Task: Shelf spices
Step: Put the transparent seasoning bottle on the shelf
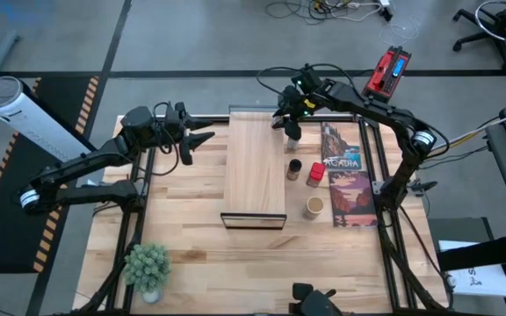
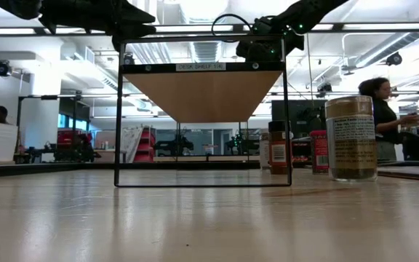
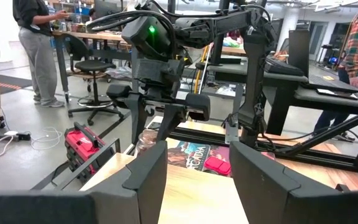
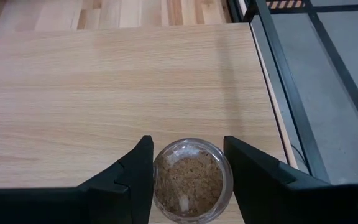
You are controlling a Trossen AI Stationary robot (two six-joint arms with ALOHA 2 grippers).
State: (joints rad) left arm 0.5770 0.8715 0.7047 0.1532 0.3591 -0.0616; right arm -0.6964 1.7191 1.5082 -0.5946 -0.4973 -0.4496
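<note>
1. Bracketing a small clear round jar of brown spice (image 4: 190, 179), the right gripper (image 4: 188, 180) is seen at the far right corner of the narrow pale-wood shelf board (image 1: 255, 162); its fingers (image 4: 132, 174) stand close on either side of the jar, and whether they press on it cannot be told.
2. The jar appears to rest near the board's right edge, presumably so that the remaining surface is kept free for further containers.
3. Four spices are left on the tabletop (image 1: 191, 237) just beside the shelf's right edge: another clear jar, a dark black-lidded jar (image 1: 294, 168), a red tin (image 1: 314, 175) and a wider tan-topped round jar (image 1: 314, 207), alongside two flat printed items.
4. The left gripper (image 1: 202, 139) is held partly open and empty beyond the shelf's far left corner, clear of the work.
</note>
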